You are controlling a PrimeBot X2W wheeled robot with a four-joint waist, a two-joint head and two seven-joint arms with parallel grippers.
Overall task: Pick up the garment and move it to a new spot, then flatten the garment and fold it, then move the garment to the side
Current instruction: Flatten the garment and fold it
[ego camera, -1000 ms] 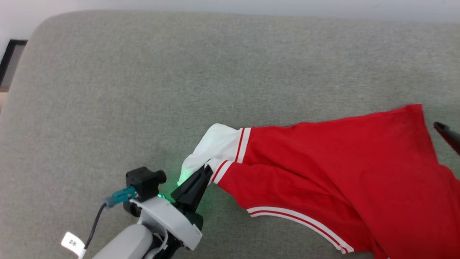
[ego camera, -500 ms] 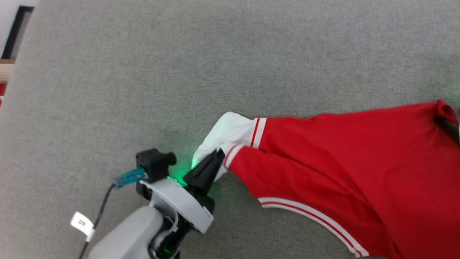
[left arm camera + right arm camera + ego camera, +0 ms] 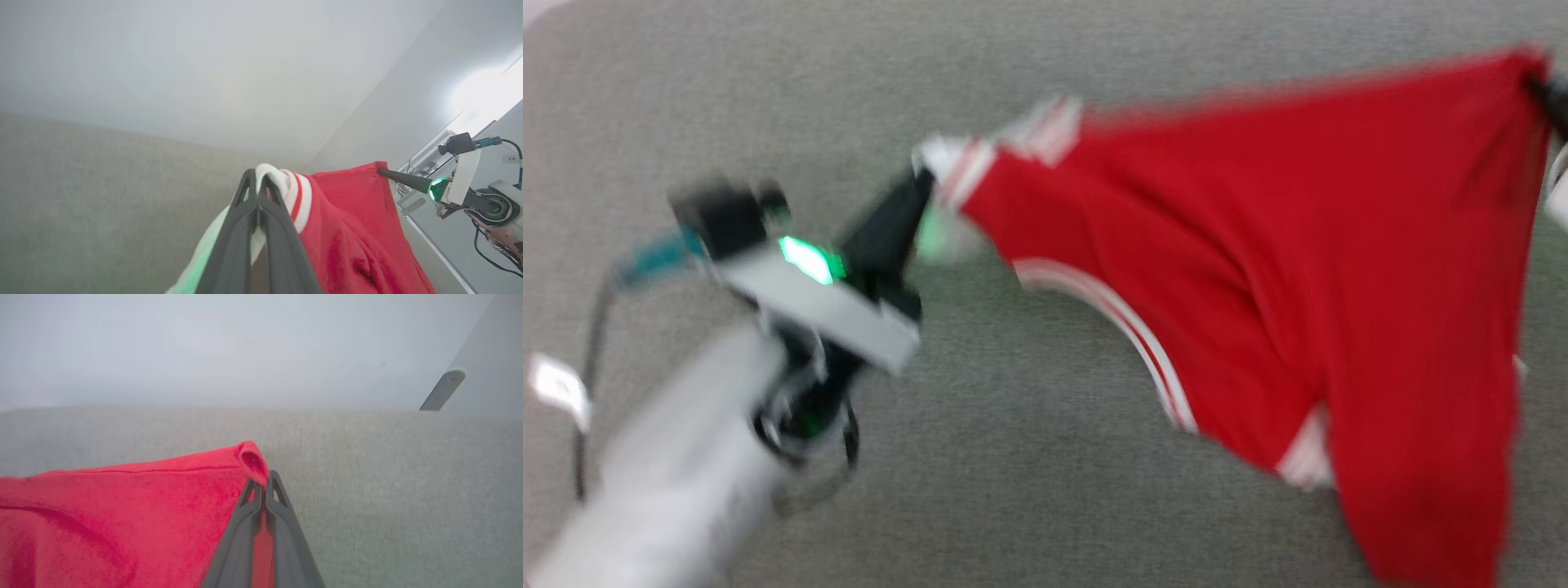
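Observation:
The garment (image 3: 1258,245), bright red with white striped trim, hangs stretched between my two grippers above the grey surface, its lower part drooping. My left gripper (image 3: 923,184) is shut on the white sleeve cuff at the garment's left end; in the left wrist view the closed fingers (image 3: 257,192) pinch that cuff (image 3: 294,192). My right gripper (image 3: 1543,82) is shut on a red corner at the upper right; in the right wrist view the closed fingertips (image 3: 265,484) clamp the folded red corner (image 3: 251,457). The head view is motion-blurred.
A grey fabric surface (image 3: 1029,457) spreads under the garment on all sides. A pale wall (image 3: 245,347) rises behind it. The right arm (image 3: 470,192) with its cables appears in the left wrist view.
My right gripper has closed on the red corner. My left gripper has lifted the cuff higher, and the garment hangs stretched between both grippers. The head camera has also shifted.

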